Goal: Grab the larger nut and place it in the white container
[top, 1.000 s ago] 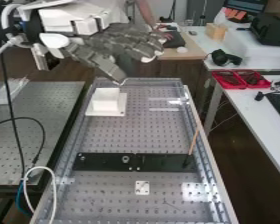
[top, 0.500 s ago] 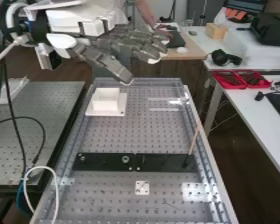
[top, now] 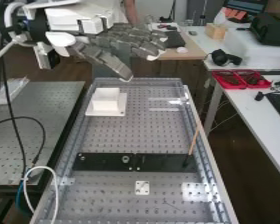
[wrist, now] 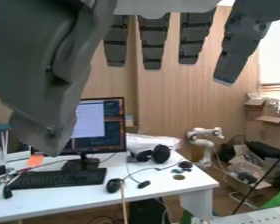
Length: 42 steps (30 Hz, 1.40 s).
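White container point(top: 107, 101) upright, far on tabletop point(top: 150, 137) | smaller nut point(top: 82, 158), bearing point(top: 125, 159) on black bar point(top: 165, 162) | hand point(top: 126, 42) raised, fingers extended, nothing held | larger nut probably delivered, unconfirmed inside | remaining: likely none

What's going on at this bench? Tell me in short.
A robot arm has its hand raised near the bench's far end, fingers straight and holding nothing. No person is handling the parts. The white container stands on the bench near the hand. Closer to the near end lies a flat black bar, with the smaller nut and the bearing on it. I can't tell what is inside the container.
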Each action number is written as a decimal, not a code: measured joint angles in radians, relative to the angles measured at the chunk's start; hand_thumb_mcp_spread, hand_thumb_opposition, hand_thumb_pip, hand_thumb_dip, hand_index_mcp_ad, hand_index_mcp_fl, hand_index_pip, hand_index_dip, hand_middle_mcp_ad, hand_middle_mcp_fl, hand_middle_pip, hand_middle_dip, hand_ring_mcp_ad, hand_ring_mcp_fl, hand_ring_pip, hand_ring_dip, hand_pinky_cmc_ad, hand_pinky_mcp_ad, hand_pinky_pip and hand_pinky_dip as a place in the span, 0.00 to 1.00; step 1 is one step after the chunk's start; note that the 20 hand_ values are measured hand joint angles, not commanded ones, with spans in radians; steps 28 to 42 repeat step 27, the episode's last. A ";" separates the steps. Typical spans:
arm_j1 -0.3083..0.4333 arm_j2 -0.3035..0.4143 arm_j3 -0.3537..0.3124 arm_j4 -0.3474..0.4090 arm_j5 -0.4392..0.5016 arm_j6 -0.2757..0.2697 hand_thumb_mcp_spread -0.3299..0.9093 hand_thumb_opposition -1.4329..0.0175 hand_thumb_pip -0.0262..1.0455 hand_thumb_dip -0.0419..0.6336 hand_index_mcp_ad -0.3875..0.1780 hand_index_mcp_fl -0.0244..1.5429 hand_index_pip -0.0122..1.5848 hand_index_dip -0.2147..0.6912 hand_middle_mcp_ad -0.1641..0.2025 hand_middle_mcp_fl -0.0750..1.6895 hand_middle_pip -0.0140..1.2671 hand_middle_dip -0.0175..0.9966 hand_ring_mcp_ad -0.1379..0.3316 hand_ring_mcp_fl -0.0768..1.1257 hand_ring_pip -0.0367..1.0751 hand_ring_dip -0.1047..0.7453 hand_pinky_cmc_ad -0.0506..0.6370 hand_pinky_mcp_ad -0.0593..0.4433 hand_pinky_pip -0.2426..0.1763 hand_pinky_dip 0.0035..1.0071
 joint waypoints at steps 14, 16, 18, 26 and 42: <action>-0.021 -0.014 0.009 0.009 -0.061 0.000 0.16 0.27 0.85 0.22 0.49 0.05 0.18 0.04 0.62 0.06 0.12 0.25 0.65 0.07 0.12 0.28 0.62 0.83 0.33 0.50; -0.024 -0.017 0.014 0.006 -0.069 -0.004 0.16 0.27 0.85 0.22 0.49 0.05 0.18 0.04 0.62 0.07 0.12 0.25 0.65 0.07 0.12 0.28 0.62 0.83 0.33 0.50; -0.026 -0.019 0.017 0.003 -0.074 -0.004 0.16 0.27 0.85 0.22 0.49 0.05 0.18 0.04 0.62 0.07 0.12 0.25 0.65 0.07 0.12 0.28 0.62 0.83 0.33 0.50; -0.032 -0.029 0.033 -0.008 -0.097 -0.004 0.16 0.27 0.85 0.22 0.49 0.05 0.18 0.04 0.62 0.07 0.12 0.25 0.65 0.07 0.12 0.28 0.62 0.83 0.33 0.50; -0.032 -0.030 0.033 -0.009 -0.098 -0.005 0.16 0.27 0.85 0.22 0.49 0.05 0.18 0.04 0.62 0.07 0.12 0.25 0.65 0.07 0.12 0.28 0.62 0.83 0.33 0.50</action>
